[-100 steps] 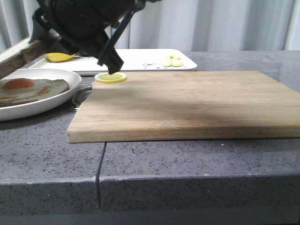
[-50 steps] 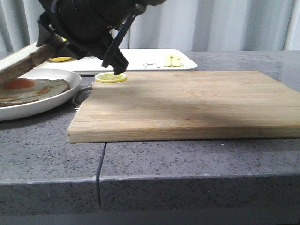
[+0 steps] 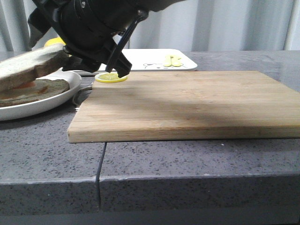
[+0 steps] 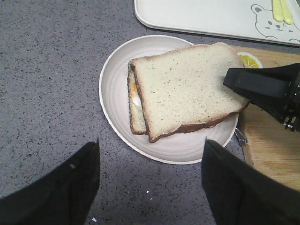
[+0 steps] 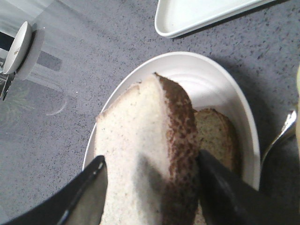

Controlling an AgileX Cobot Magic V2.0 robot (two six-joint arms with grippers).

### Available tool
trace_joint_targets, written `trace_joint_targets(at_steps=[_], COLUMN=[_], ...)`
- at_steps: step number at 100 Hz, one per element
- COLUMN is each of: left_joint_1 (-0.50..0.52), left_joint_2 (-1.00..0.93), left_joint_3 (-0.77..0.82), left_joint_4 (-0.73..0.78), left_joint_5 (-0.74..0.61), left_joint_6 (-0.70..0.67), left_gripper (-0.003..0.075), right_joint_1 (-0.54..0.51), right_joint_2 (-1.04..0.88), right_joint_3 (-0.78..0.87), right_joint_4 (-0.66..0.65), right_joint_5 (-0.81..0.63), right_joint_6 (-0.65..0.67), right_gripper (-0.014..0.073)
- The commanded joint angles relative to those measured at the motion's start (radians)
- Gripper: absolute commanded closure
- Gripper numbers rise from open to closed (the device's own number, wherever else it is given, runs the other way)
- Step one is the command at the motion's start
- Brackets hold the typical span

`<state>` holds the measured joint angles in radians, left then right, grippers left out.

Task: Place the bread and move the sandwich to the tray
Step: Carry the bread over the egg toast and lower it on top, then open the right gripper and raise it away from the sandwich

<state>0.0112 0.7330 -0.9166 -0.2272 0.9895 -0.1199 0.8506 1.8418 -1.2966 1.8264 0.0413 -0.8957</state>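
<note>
Spanning frame: grey speckled stone surface (image 3: 187,159), pale curtain behind. Right tool (image 5: 150,187) grips bread (image 3: 33,65) over sandwich (image 3: 44,89), left of frame. Left tool (image 4: 150,180) spread open. Tray (image 3: 150,58) bear print; no legible writing.

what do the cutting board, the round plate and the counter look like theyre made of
Cutting board: wood with a matt finish, pale brown with grain lines running along it.
Plate: looks like glazed ceramic, smooth plain white with a soft sheen; melamine can't be ruled out.
Counter: grey speckled stone or a composite imitating it, with a straight seam between slabs.
</note>
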Motion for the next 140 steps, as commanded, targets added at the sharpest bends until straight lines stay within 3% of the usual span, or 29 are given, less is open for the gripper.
trace_joint_targets(at_steps=[1, 42, 73, 112, 126, 140], left_joint_1=[-0.004, -0.004, -0.004, -0.004, -0.004, -0.004], left_joint_2=[0.004, 0.004, 0.004, 0.004, 0.004, 0.004], left_joint_3=[-0.034, -0.034, -0.034, -0.034, -0.034, -0.034], left_joint_4=[-0.021, -0.021, -0.021, -0.021, -0.021, -0.021], left_joint_5=[-0.053, -0.053, -0.053, -0.053, -0.053, -0.053], left_joint_6=[0.001, 0.001, 0.001, 0.001, 0.001, 0.001], left_gripper=[0.0293, 0.0293, 0.0293, 0.0293, 0.0293, 0.0293], right_joint_1=[0.002, 0.002, -0.003, -0.102, -0.188, -0.31], right_joint_2=[-0.048, -0.069, -0.153, -0.388, -0.484, -0.585], right_joint_3=[-0.023, -0.023, -0.023, -0.001, 0.055, 0.138], right_joint_4=[0.054, 0.037, -0.006, -0.378, -0.58, -0.825], right_joint_5=[0.013, -0.024, -0.135, -0.153, -0.126, -0.048], right_joint_6=[-0.018, -0.113, -0.182, -0.166, -0.062, 0.141], right_gripper=[0.0101, 0.0081, 0.0081, 0.0081, 0.0081, 0.0081])
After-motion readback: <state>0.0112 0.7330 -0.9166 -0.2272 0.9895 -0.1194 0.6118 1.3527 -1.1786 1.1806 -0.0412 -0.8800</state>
